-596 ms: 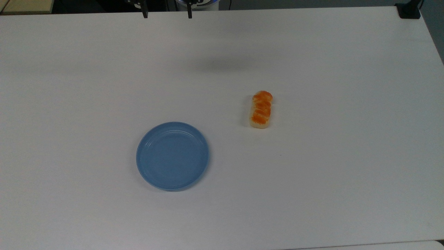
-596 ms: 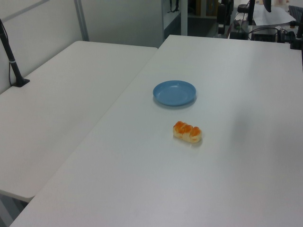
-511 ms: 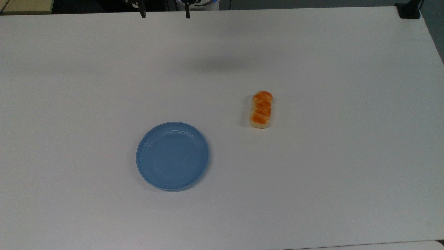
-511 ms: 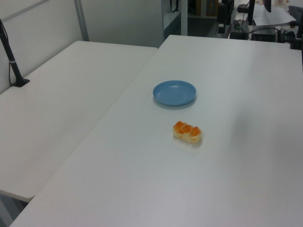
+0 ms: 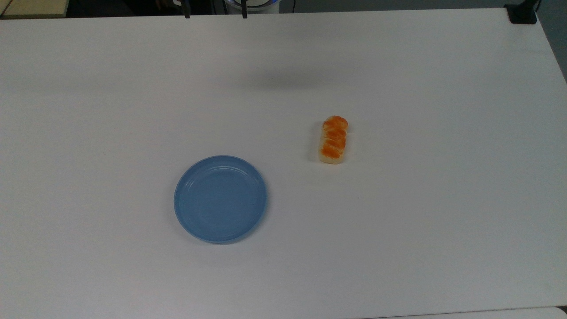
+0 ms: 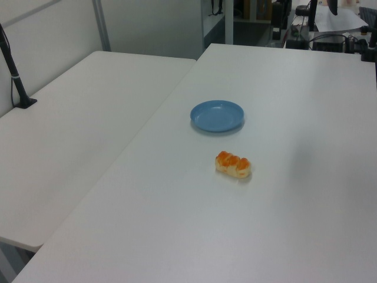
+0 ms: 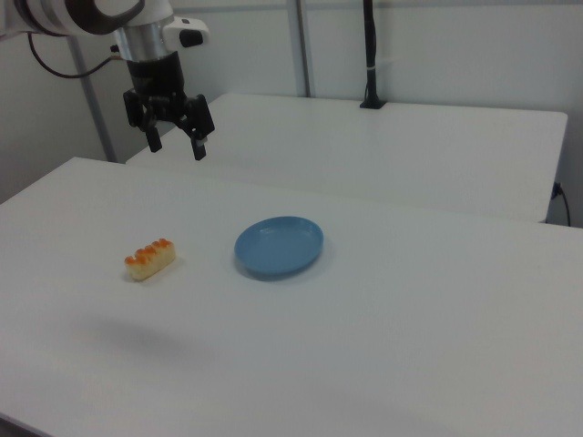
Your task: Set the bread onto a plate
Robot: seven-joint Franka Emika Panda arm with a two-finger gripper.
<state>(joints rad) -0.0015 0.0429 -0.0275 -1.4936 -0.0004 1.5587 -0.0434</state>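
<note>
Right view shows you the black two-finger gripper (image 7: 176,146) spread apart, high above the small orange-brown braided bread (image 7: 149,258), left of the round light-blue plastic plate (image 7: 279,246).

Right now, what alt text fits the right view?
A robot arm's open tool hangs above a white table, clear of the bread, which lies apart from an empty blue plate to the right view's right.

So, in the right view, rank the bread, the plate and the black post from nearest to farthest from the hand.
From the raised hand:
1. Bread, below it, toward the right view's left.
2. Plate, lower right, mid-table.
3. Black post, at the back, on the far table.
</note>
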